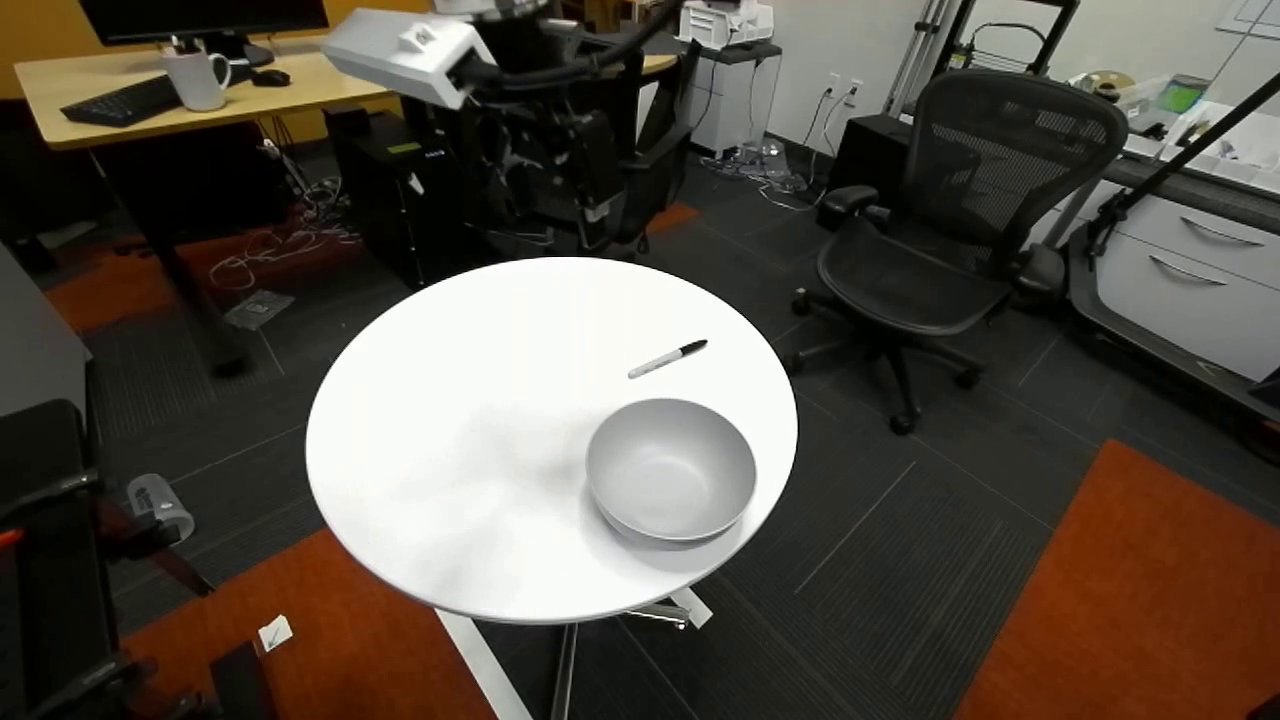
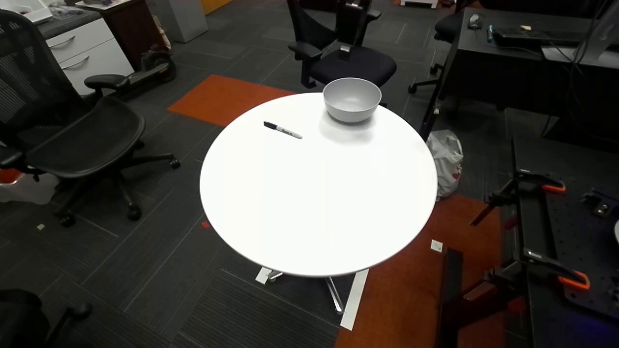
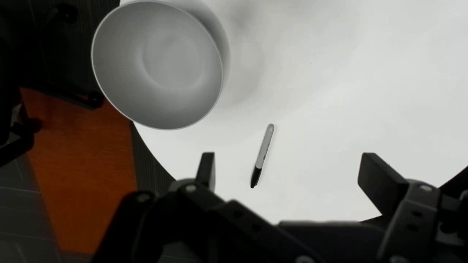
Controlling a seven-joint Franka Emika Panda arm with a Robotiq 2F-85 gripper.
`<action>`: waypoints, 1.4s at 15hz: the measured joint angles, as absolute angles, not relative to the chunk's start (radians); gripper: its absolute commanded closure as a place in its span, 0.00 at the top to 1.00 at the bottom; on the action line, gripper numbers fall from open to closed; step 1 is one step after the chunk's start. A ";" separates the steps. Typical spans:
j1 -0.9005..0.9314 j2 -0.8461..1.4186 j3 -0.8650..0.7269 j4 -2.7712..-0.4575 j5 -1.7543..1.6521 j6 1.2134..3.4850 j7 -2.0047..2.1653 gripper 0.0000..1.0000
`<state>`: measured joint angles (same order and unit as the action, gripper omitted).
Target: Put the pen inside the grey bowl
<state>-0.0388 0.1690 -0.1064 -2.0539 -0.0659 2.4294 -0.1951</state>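
The pen [image 3: 265, 149] is thin, with a light grey barrel and a black cap. It lies flat on the white table and shows in both exterior views [image 1: 667, 358] [image 2: 283, 130]. The grey bowl [image 3: 172, 62] stands upright beside the pen, apart from it, near the table edge. It also shows in both exterior views [image 1: 672, 470] [image 2: 352, 99], and its inside is bare. My gripper [image 3: 287, 160] is wide open and empty. In the wrist view the pen appears between the fingers, nearer the left one. In an exterior view the gripper [image 1: 590, 195] hangs above the table's far side.
The round white table [image 1: 450, 400] bears the pen and bowl. Office chairs [image 1: 960, 200] [image 2: 353, 58] stand around it. A desk with a mug [image 1: 197, 80] and a monitor is behind the arm. A black bench with orange-tipped clamps [image 2: 573, 280] stands beside the table.
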 measured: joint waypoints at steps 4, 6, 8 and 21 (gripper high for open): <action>-0.039 0.319 -0.104 -1.910 -0.072 2.429 -0.173 1.00; -0.039 0.390 -0.102 -1.843 -0.073 2.429 -0.169 1.00; -0.039 0.455 -0.098 -1.780 -0.073 2.429 -0.169 1.00; -0.061 0.617 -0.042 -1.609 -0.033 2.430 -0.168 1.00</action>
<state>-0.0611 0.6168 -0.0423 -1.6086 -0.0328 2.4295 -0.1677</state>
